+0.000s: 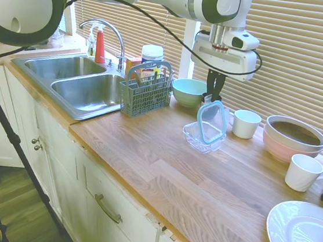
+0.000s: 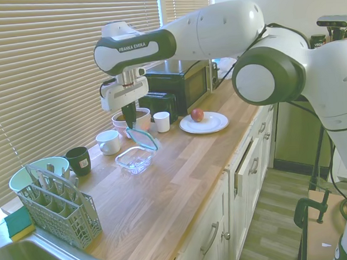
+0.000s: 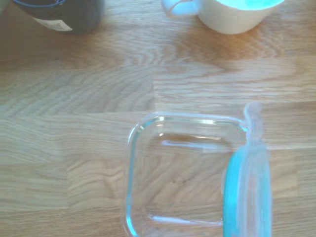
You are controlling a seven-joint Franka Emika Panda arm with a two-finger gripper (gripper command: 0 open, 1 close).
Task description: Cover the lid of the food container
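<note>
White Franka arm [image 2: 214,27], glossy rounded links, dark green-black joint bands; "FRANKA EMIKA" lettering on wrist band. Black cable [image 1: 133,12] looped along it. Boxy white wrist block, dark gripper [image 1: 214,87].

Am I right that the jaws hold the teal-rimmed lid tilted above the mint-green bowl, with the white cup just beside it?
Not quite. The gripper holds the lid tilted above the clear glass food container, not the mint-green bowl, which sits further back toward the blinds. The first exterior view shows this. The white cup does stand just beside it.
</note>
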